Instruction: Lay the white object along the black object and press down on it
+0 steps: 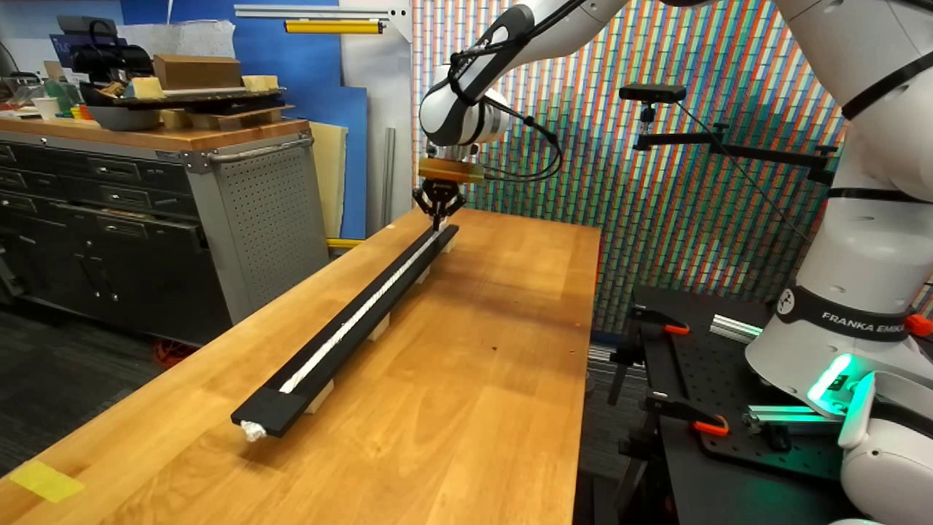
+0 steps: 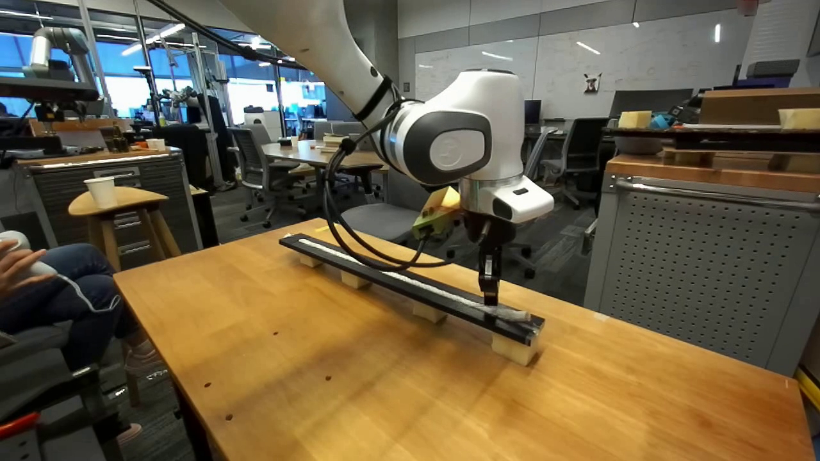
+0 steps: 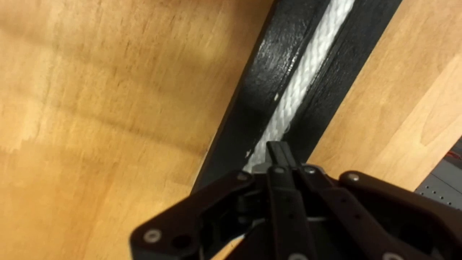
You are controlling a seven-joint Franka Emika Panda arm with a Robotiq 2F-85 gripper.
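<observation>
The white cord (image 1: 357, 318) lies lengthwise along the top of the black rail (image 1: 273, 410); both also show in an exterior view, the cord (image 2: 410, 280) and the rail (image 2: 445, 303). In the wrist view the cord (image 3: 303, 79) sits in the groove of the rail (image 3: 249, 94). At one rail end the cord passes under a black section, and a frayed white tip pokes out. At the opposite end the cord's end looks slightly raised. My gripper (image 3: 278, 146) points down there, fingers together, tips at the cord's top (image 2: 491, 302). The tips hide the contact.
Pale wooden blocks (image 2: 514, 347) hold the rail above the wooden table (image 1: 466, 408). A grey tool cabinet (image 1: 266, 226) stands beyond the table's side. A camera on a black arm (image 1: 652, 93) is near the robot base. A seated person (image 2: 57, 282) is beside the table.
</observation>
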